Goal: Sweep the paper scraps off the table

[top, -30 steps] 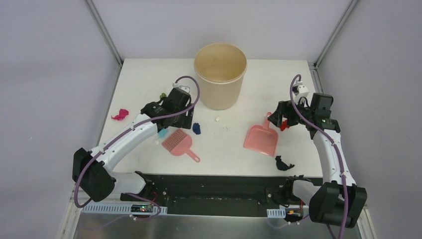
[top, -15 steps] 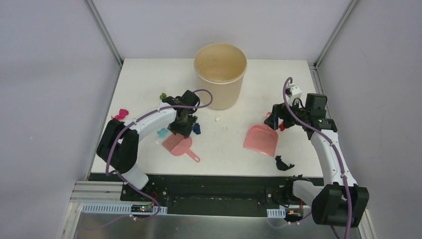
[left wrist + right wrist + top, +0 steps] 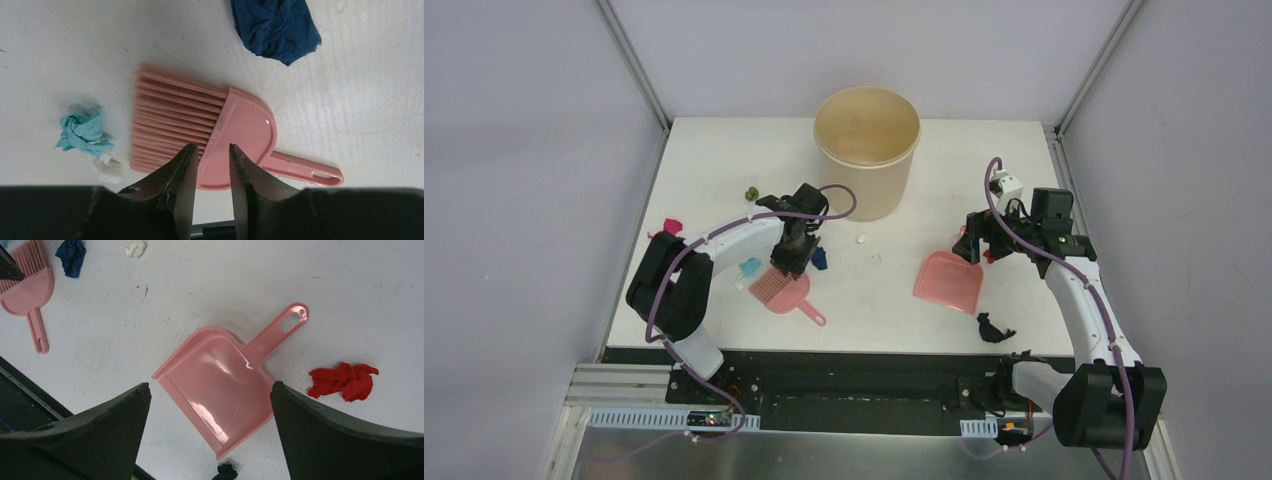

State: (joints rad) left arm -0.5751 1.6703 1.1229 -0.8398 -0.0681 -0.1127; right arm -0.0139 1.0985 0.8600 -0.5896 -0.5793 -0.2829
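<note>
Pink plastic filled both wrist views. My left tool (image 3: 210, 149) hung low over the hand brush (image 3: 240, 127). Its fingers (image 3: 180, 172) were drawn close, with only a narrow slot between them, and the brush's rounded back showed through that slot. I could not tell whether they were clamped on the plastic or merely straddling it. The brush lay flat on the bench (image 3: 714, 150).

A dark blue scrap (image 3: 275, 27) sat near the brush's back, clear of it. A teal scrap (image 3: 82, 131) lay just beside the bristle tips, with a small white scrap (image 3: 107, 170) right against it.

My right tool (image 3: 210, 386) hovered above the dustpan (image 3: 220, 400) with its fingers (image 3: 100, 435) spread wide and nothing between them. The dustpan rested open side up on the bench, its handle pointing toward the far edge. A red scrap (image 3: 342, 381) lay near the handle without touching it. A black scrap (image 3: 994, 328) lay closer to the front edge, beside the pan's mouth.

From the overhead camera I saw a magenta scrap (image 3: 670, 226) near the left edge of the bench. A green scrap (image 3: 751, 192) sat to the left of the tan bucket (image 3: 864, 195), and a tiny white bit (image 3: 861, 239) lay just in front of it. The bucket stood upright at the far middle of the bench.
</note>
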